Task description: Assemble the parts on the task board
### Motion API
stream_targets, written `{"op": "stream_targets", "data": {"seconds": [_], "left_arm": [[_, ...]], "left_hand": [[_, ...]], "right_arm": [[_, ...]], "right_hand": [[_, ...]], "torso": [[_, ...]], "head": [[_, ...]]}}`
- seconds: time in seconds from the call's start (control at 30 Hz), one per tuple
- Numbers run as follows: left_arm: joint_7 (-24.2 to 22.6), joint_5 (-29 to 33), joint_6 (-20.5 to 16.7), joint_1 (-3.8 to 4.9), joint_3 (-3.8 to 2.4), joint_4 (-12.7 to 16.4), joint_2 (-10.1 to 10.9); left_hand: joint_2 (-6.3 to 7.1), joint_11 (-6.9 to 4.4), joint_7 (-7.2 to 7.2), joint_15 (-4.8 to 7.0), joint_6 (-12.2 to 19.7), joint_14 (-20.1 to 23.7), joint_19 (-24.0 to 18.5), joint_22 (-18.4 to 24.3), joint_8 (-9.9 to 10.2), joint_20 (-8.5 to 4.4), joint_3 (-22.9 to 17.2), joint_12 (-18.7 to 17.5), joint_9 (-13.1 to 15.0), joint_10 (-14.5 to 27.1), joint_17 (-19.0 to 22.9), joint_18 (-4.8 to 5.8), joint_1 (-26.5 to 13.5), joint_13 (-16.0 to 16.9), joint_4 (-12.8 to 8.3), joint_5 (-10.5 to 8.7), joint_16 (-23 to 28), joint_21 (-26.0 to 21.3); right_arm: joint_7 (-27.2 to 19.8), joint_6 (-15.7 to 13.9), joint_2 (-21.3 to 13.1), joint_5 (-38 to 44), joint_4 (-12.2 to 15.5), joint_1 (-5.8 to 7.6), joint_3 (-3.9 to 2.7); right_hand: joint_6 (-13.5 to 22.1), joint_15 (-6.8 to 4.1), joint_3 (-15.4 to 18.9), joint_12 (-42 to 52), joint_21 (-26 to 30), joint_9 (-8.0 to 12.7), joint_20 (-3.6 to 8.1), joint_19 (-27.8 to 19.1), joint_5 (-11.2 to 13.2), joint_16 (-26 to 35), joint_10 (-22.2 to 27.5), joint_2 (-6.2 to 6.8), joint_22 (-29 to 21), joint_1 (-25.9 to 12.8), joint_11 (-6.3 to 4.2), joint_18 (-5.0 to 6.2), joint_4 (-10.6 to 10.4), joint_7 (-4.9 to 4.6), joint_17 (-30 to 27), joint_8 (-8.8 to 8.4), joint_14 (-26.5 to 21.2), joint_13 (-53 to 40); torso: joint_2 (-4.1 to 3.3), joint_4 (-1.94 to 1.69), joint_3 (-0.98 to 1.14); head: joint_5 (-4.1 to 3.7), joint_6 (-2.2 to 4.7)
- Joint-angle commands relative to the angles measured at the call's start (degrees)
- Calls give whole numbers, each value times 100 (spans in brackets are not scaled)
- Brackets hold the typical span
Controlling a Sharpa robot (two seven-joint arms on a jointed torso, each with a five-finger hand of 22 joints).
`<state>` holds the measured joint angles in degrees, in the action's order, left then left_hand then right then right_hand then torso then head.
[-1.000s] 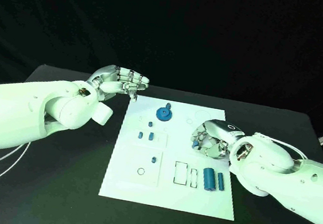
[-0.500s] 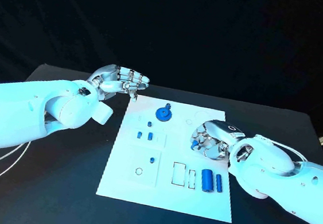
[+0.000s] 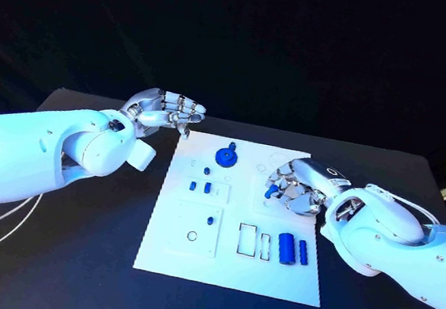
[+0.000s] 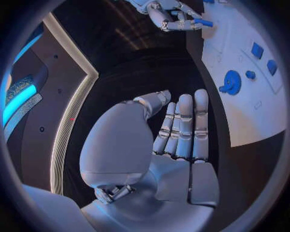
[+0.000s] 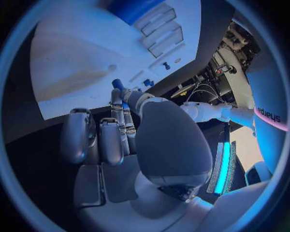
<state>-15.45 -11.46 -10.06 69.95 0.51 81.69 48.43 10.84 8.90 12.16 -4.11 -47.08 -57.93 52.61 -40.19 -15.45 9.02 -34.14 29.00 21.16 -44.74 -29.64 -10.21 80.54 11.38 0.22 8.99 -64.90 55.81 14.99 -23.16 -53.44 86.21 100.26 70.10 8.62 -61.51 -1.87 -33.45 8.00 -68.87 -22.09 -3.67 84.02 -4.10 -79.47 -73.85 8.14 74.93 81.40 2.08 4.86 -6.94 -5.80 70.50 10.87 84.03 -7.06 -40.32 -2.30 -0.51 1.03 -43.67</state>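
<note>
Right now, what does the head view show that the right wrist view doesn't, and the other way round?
Head view alone: the thin blue cylinder lying on the board's near part, the blue round knobbed part at its far end, and the left hand hovering off the board's far left corner, holding nothing.

Right wrist view alone: the right hand's palm side.

Both: the right hand pinching a small blue peg, the large blue cylinder and the white task board.
</note>
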Motion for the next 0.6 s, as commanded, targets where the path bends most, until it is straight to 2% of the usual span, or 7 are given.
{"op": "stream_targets", "data": {"seconds": [0.03,0.2,0.23,0.33,0.6], "left_arm": [[-46,-15,87,2,-4,-4,-16],[-44,-15,98,0,-4,-33,-36],[-42,-15,102,-2,-4,-44,-44],[-38,-15,110,-5,-3,-64,-65],[-37,-13,113,-14,-1,-99,-118]], "left_hand": [[-27,2,15,-7,30,24,-5,6,-16,30,29,19,-7,20,6,-46,15,-5,0,11,-19,-20],[-27,2,15,-7,30,24,-5,6,-16,30,29,19,-7,20,6,-46,15,-5,0,11,-19,-20],[-27,2,15,-7,30,24,-5,6,-16,30,29,19,-7,20,6,-46,15,-5,0,11,-19,-20],[-27,2,15,-7,30,24,-5,6,-16,30,29,19,-7,20,6,-46,15,-5,0,11,-19,-20],[-24,3,15,-8,31,27,-4,8,-20,30,33,20,-7,32,9,-46,16,-8,-3,11,-20,-21]], "right_arm": [[-94,-259,-59,-208,192,36,-8],[-180,-343,-29,-368,491,64,-15],[-214,-364,32,-394,557,55,-15],[-282,-396,188,-370,642,11,-10],[-460,-381,816,-245,618,-284,30]], "right_hand": [[22,-50,3,-31,-17,-502,44,163,4,-28,-43,4,326,-68,5,-73,24,-9,-8,366,226,-5],[27,-50,-7,-38,-17,-516,44,163,9,-29,-48,3,327,-86,5,-73,40,-8,-6,378,226,-10],[32,-50,-18,-44,-14,-528,44,163,9,-30,-50,2,327,-99,5,-72,55,-8,-3,386,227,-14],[43,-50,-34,-54,-1,-542,44,160,1,-23,-50,-2,321,-113,6,-70,74,-11,-15,394,224,-18],[57,-49,-56,-72,28,-563,44,153,-12,-9,-47,-4,307,-137,7,-65,101,-11,-40,408,218,-22]], "torso": [[2,-2,1],[6,0,1],[5,4,2],[8,3,0],[-6,-4,-8]], "head": [[15,6],[59,9],[100,5],[148,-12],[283,-20]]}}
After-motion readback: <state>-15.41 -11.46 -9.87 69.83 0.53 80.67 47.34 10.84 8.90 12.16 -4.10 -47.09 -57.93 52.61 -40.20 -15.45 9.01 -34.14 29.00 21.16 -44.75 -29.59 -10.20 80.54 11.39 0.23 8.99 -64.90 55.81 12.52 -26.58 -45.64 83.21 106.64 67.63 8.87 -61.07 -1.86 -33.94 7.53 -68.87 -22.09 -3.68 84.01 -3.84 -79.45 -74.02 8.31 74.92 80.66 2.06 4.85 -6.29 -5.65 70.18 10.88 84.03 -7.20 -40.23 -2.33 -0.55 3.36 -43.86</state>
